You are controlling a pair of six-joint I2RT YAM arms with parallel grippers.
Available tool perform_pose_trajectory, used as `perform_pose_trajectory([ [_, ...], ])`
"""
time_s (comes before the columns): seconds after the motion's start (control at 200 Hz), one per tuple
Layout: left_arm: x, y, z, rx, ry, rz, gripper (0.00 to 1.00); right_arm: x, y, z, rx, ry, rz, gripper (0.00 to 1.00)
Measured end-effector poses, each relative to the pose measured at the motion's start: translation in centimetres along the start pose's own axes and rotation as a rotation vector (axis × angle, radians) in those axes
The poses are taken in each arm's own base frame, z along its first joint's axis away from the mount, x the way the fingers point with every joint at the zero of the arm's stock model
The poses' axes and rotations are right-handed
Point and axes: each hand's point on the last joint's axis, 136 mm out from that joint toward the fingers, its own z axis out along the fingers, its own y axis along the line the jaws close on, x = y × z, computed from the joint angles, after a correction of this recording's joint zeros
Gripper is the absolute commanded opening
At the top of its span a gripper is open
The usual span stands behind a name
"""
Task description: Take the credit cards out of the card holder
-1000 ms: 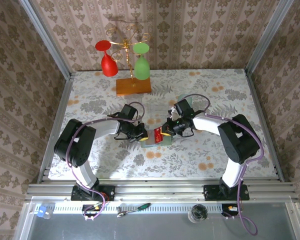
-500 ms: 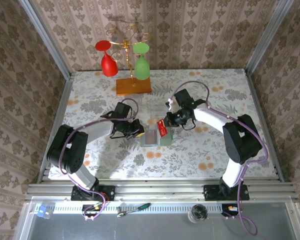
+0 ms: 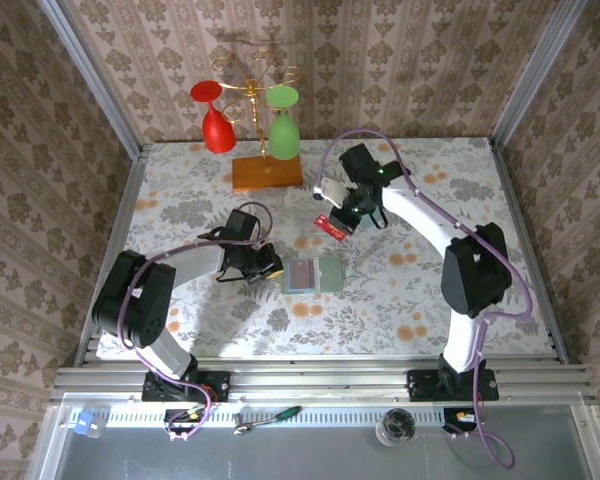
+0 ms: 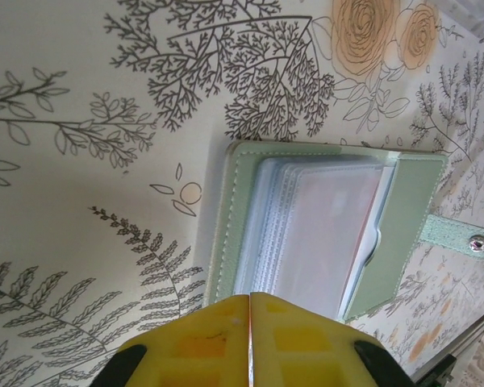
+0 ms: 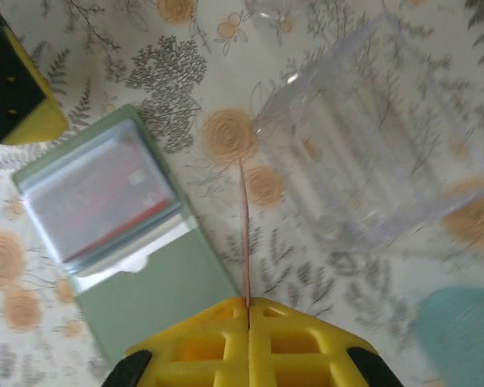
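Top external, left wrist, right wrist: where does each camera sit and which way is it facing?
Top external: above and behind the arm bases, looking down on the table; both arms show, left gripper and right gripper included.
Left wrist: on the left arm, looking down past its own shut fingers at the open card holder.
Right wrist: on the right arm, looking down past fingers shut on a red card toward the clear box.
Shared: the card holder lies in all three views.

The floral-patterned table carries an open card holder lying flat just toward 6 o'clock of centre, a clear box near it, and a wooden slab toward 11 o'clock by the far edge.
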Motion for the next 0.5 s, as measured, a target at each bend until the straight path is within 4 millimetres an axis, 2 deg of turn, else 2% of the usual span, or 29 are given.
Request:
perform_pose_trajectory([
  [0.27,0.0,0.4,0.2,-0.012,-0.005,-0.006,0.09,-1.5,-2.4,2.5,-0.037,0.089,-0.195,0.0],
  [0.5,0.2,1.7,0.9,-0.055,0.02,-0.035,0.09,-3.2,-4.0,3.0,-0.057,0.114,-0.264,0.0],
])
